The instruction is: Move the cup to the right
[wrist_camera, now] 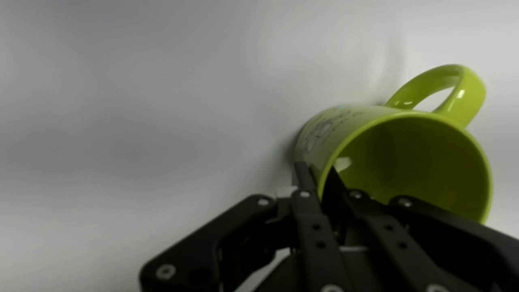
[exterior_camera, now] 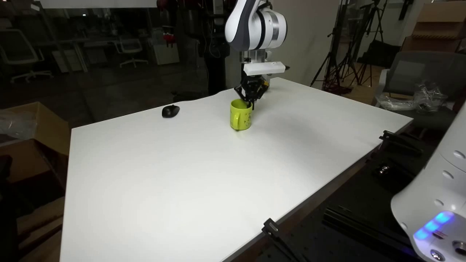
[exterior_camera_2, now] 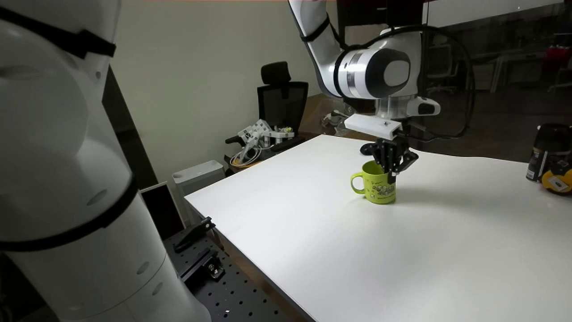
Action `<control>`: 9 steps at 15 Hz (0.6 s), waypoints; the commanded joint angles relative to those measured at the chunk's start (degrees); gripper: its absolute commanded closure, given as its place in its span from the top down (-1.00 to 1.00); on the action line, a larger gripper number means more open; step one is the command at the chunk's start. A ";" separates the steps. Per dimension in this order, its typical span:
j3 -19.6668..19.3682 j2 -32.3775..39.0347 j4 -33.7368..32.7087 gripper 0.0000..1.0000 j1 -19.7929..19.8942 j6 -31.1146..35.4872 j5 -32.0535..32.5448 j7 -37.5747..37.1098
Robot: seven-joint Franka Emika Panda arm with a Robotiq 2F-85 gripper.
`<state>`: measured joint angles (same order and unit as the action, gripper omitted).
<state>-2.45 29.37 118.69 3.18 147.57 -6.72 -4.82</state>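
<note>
The yellow-green cup (exterior_camera: 241,118) stands upright at the white table (exterior_camera: 164,174), and it also shows in an exterior view (exterior_camera_2: 380,188) and the wrist view (wrist_camera: 413,162). I cannot tell whether its base touches the table. My gripper (exterior_camera: 250,103) points down at the cup's rim, and it also shows in an exterior view (exterior_camera_2: 391,176). In the wrist view the gripper (wrist_camera: 318,178) is closed on the cup's wall, with one finger outside and one inside. The handle is on a part of the cup away from the fingers. The inner fingertip is partly hidden by the rim.
A black mouse-like object (exterior_camera: 170,111) lies near the far table edge, also visible in an exterior view (exterior_camera_2: 367,149). A dark bottle (exterior_camera_2: 549,150) and a yellow-black object (exterior_camera_2: 558,181) stand at the table's side. Black clamps (exterior_camera: 271,227) sit at the table edge.
</note>
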 commanded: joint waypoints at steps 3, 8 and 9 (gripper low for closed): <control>-4.09 3.71 -8.06 -0.95 0.88 -1.95 -2.62 -10.22; -7.18 5.97 -11.88 -0.95 0.34 -4.25 -4.57 -20.60; -7.58 6.28 -12.33 -0.95 0.16 -4.67 -5.15 -22.76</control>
<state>-8.58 34.46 109.97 4.27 145.83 -10.19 -20.41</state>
